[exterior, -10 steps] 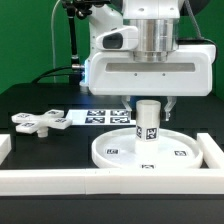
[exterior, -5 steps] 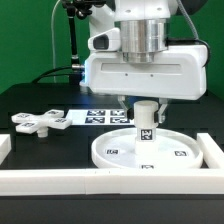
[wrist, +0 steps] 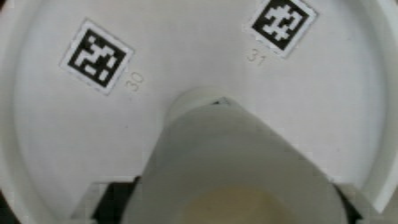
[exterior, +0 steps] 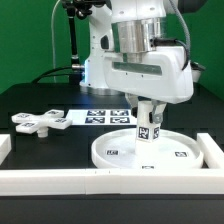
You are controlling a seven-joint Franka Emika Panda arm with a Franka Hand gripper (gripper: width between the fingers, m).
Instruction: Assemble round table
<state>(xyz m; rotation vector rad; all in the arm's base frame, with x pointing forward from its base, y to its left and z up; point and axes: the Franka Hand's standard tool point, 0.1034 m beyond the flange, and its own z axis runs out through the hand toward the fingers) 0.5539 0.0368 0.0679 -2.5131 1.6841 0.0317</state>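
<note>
The large round rimmed disc (exterior: pixel 112 158) lies flat on the black table in the exterior view. The short cylinder leg (exterior: pixel 147 126) stands at its middle, leaning slightly, with a tag on its side. My gripper (exterior: pixel 147 106) comes straight down from above and is shut on the leg's upper part. In the wrist view the leg (wrist: pixel 228 150) fills the space between my gripper's (wrist: pixel 231 205) jaws, with the disc (wrist: pixel 178 95) and two of its tags behind it. The cross-shaped base (exterior: pixel 38 121) lies apart at the exterior view's left.
The marker board (exterior: pixel 103 116) lies flat behind the disc. A long white border wall (exterior: pixel 90 181) runs along the front, with a raised end (exterior: pixel 212 150) at the exterior view's right. A dark cable and stand rise at the back.
My wrist and gripper housing have turned about the vertical axis while staying shut on the leg. The leg has turned with them and now leans slightly. The disc and base have not moved.
</note>
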